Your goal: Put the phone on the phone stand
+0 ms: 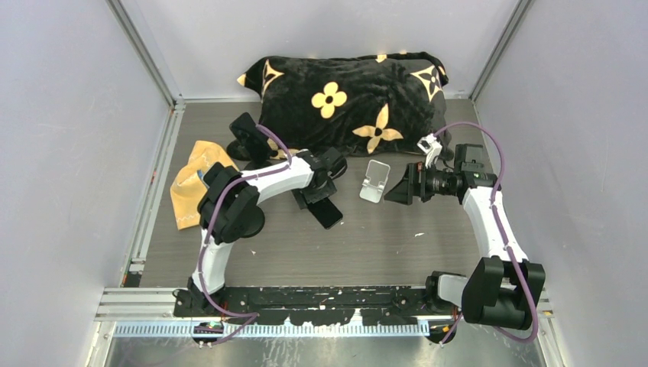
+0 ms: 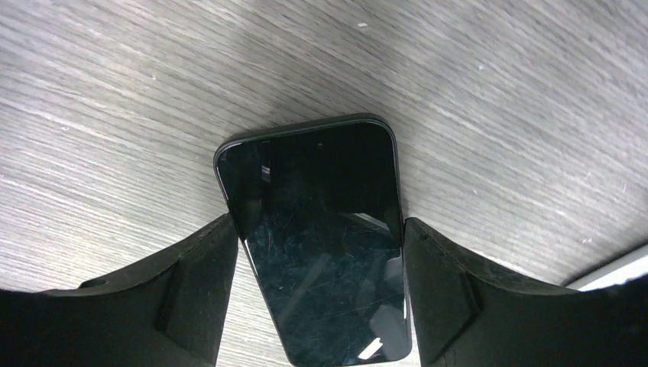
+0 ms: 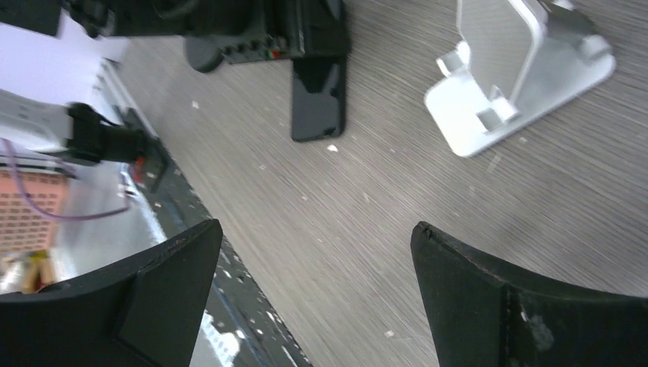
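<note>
The black phone (image 1: 327, 212) is gripped near one end between the fingers of my left gripper (image 1: 317, 200), its free end pointing toward the near edge, low over the table. In the left wrist view the phone (image 2: 321, 245) fills the gap between both fingers, screen up and slightly skewed. The silver phone stand (image 1: 374, 181) sits empty at table centre, right of the phone. My right gripper (image 1: 399, 187) is open and empty just right of the stand. The right wrist view shows the stand (image 3: 520, 69) and the phone (image 3: 317, 95) beyond its spread fingers (image 3: 489, 298).
A black pillow with yellow flower marks (image 1: 351, 95) lies along the back of the table. An orange cloth (image 1: 191, 187) lies at the left, beside the left arm. The metal rail (image 1: 306, 294) runs along the near edge.
</note>
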Action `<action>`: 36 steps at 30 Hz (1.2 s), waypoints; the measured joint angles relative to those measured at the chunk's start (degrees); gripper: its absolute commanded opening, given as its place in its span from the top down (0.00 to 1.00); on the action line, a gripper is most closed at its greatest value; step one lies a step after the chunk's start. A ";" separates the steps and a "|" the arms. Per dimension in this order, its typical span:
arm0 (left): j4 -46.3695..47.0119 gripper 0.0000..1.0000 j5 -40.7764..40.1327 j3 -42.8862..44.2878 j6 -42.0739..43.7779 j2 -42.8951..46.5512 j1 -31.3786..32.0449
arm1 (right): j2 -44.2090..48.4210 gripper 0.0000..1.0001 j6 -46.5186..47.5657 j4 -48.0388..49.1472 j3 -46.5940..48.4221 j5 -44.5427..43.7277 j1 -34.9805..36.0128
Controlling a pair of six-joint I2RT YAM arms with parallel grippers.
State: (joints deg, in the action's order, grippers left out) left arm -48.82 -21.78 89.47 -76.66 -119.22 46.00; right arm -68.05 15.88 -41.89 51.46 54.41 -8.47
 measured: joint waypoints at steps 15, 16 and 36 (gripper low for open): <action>24.06 0.98 19.41 -17.55 21.73 13.62 2.45 | -2.08 0.00 -23.28 21.11 -8.66 10.99 5.20; 26.21 0.98 21.27 -18.58 23.32 14.32 2.49 | -2.10 0.00 -24.35 21.68 -8.83 10.97 5.05; 59.14 0.99 32.17 -34.42 46.14 22.01 7.39 | -9.31 0.43 -26.36 17.29 -3.69 -1.16 11.34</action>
State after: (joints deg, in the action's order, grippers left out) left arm 10.33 10.39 55.05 -30.52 -97.21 53.39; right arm -77.36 -10.48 -24.60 47.77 53.25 2.87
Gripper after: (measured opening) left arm 0.721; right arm 0.574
